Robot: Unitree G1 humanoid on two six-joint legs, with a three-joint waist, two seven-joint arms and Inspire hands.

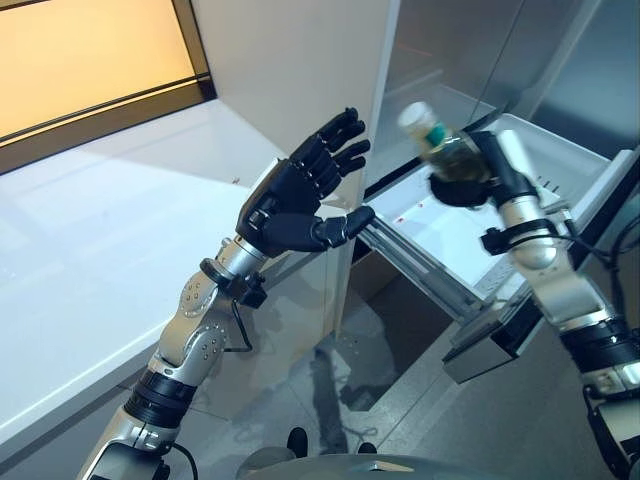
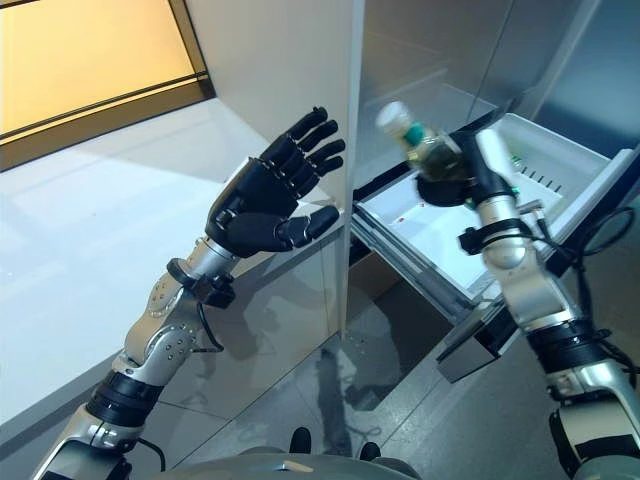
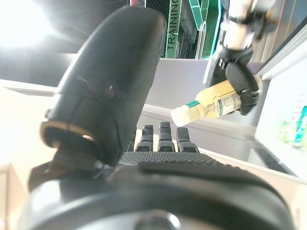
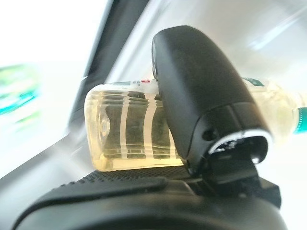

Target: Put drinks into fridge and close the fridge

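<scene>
My right hand (image 1: 470, 172) is shut on a drink bottle (image 1: 437, 143) of pale yellow liquid with a white cap. It holds the bottle tilted, cap toward the left, above the white fridge drawer (image 1: 540, 160). In the right wrist view the thumb (image 4: 201, 100) curls over the bottle (image 4: 129, 129). My left hand (image 1: 300, 200) is raised with fingers spread, open and empty, beside the edge of the white partition panel. The left wrist view shows the bottle (image 3: 211, 103) in the other hand past my fingers (image 3: 163, 139).
The white partition panel (image 1: 290, 70) stands between the two hands. A white countertop (image 1: 90, 230) runs along the left. The pulled-out drawer's rails (image 1: 420, 265) jut over the grey floor (image 1: 340, 380). Green-labelled items (image 3: 295, 127) show blurred inside the fridge.
</scene>
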